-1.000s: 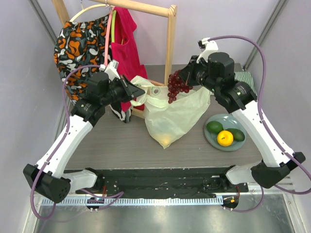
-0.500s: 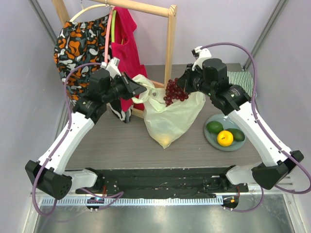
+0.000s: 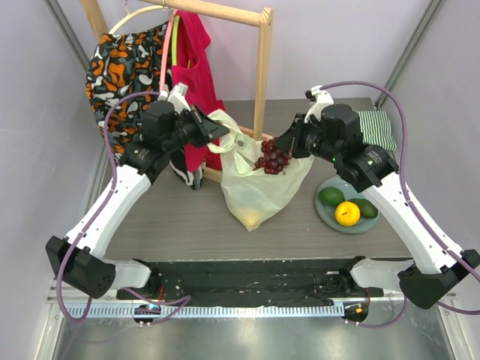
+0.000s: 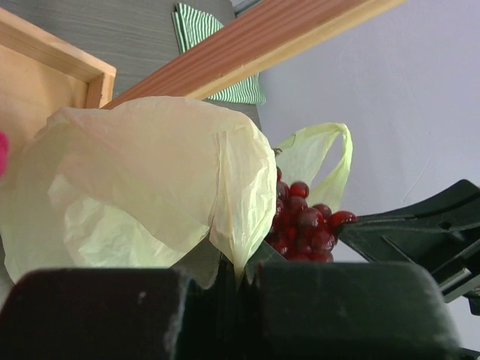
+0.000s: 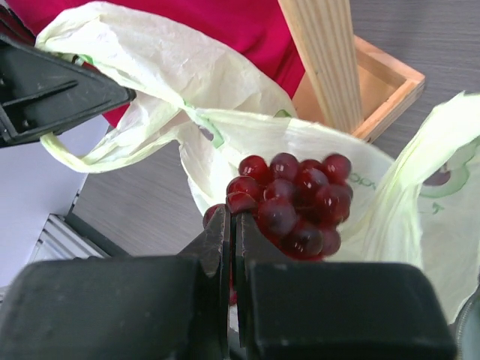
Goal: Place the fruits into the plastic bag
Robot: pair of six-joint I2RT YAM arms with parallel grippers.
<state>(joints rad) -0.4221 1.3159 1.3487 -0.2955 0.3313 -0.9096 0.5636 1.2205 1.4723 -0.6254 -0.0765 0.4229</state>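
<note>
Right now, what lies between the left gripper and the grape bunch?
Only the plastic bag: its raised rim, pinched by the left gripper, spans the gap to the grape bunch. The top external view shows it.

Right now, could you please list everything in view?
bag: one, pale green, table centre
grapes: one bunch, dark red, at the bag's mouth
lump: one, yellow, seen through the bag's bottom
avocados: two, green, on the plate
citrus: one, orange-yellow, on the plate
plate: one, grey, right of the bag
cloth: one, green-white striped, far right
rack: one, wooden, at the back
garments: three, red, orange-black and black-white, on the rack
table: one, grey-brown, under everything
left gripper: one, black, shut on the bag
right gripper: one, black, shut on the grapes
</note>
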